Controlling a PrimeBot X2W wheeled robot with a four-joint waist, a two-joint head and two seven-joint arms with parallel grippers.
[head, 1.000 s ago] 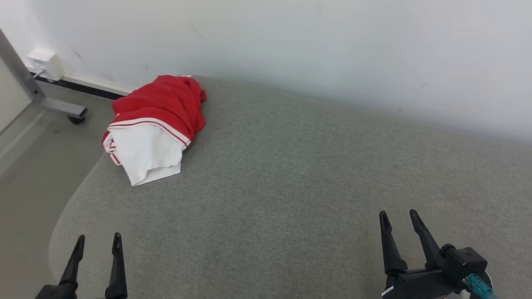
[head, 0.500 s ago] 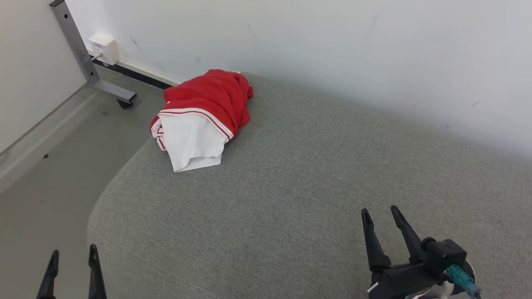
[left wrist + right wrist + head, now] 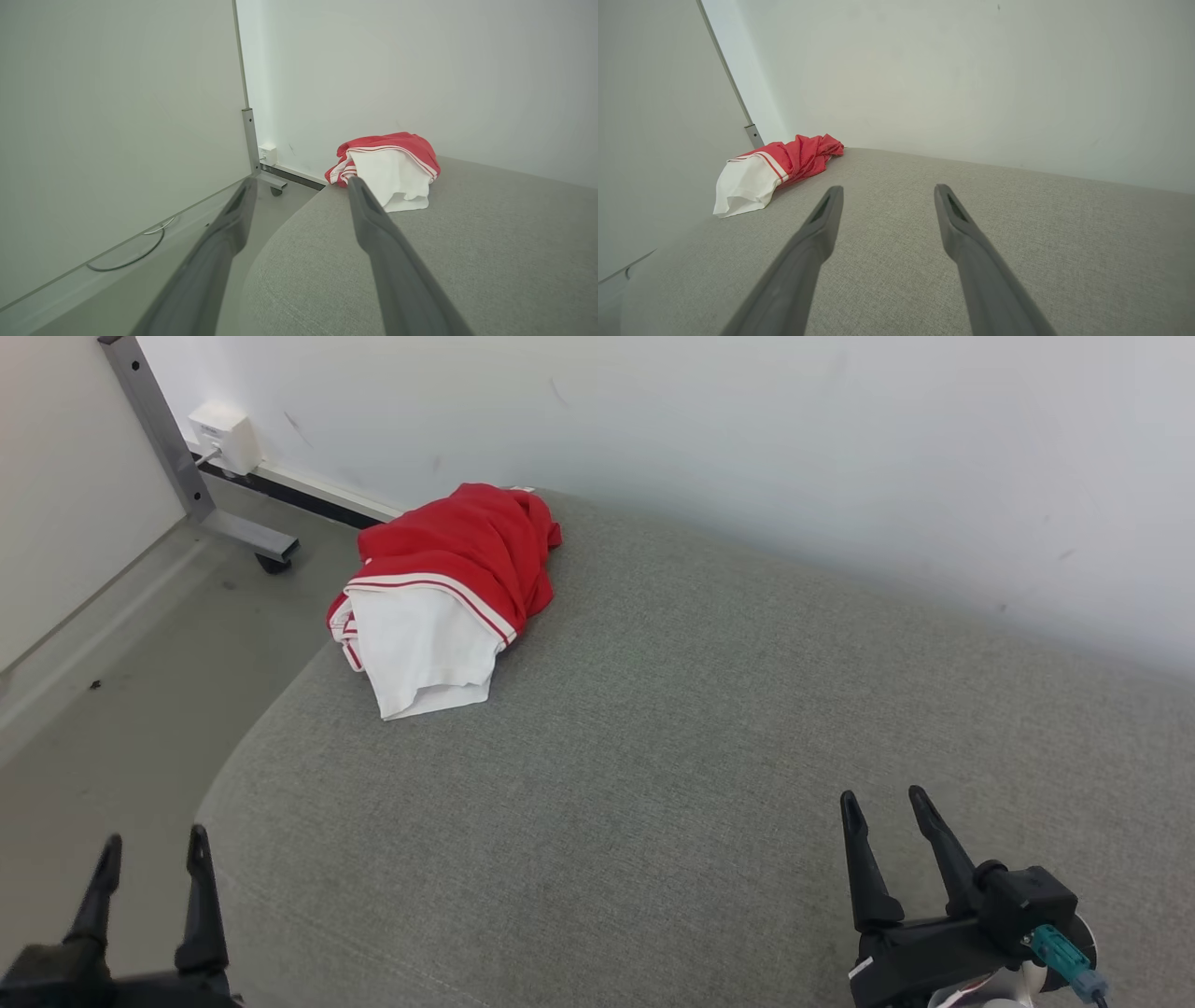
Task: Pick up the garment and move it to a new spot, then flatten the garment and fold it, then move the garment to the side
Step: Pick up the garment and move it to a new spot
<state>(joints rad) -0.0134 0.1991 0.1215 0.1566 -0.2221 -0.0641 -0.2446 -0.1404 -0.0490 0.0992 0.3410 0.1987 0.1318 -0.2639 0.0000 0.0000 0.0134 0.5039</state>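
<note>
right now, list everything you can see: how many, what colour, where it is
garment: one, red and white, bunched at the far left corner of the padded surface, near the wall
padded surface: one, grey fabric, across the middle and right
wall: one, white, behind the surface
metal leg: one, grey, on a dark caster, far left on the floor
socket box: one, white, low on the wall, far left
floor: grey, left of the surface
left gripper: one, dark, open, lower left, holding nothing
right gripper: one, dark, open, lower right over the surface, holding nothing
</note>
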